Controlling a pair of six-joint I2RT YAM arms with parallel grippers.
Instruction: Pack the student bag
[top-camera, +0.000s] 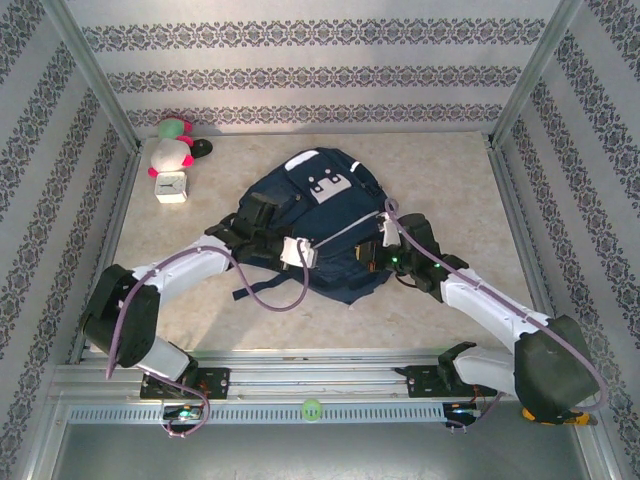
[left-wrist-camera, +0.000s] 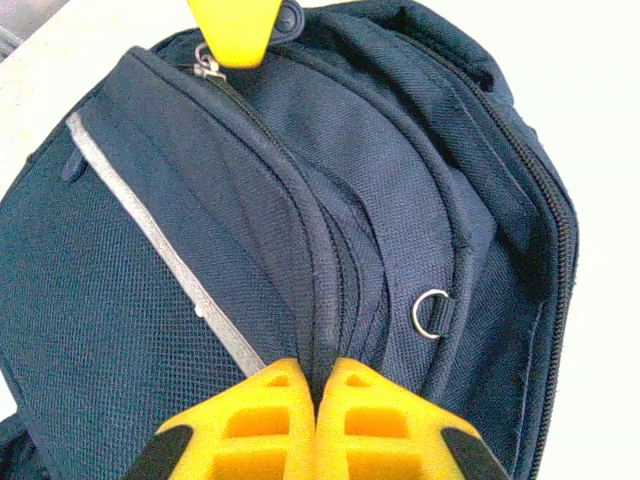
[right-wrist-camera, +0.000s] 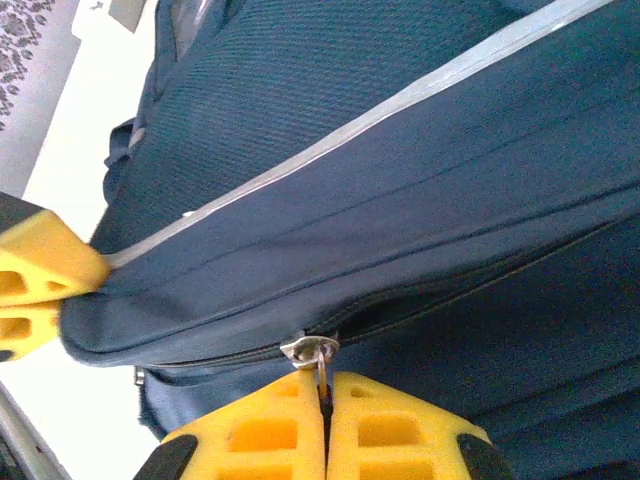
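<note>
Student bag (top-camera: 318, 225) lies flat in the middle of the table (top-camera: 450, 180), between my arms. My left gripper (left-wrist-camera: 317, 372) is clamped on a fabric ridge of its front pocket. My right gripper (right-wrist-camera: 326, 385) is pinched closed on the zipper pull (right-wrist-camera: 322, 352) at its near-right edge.
</note>
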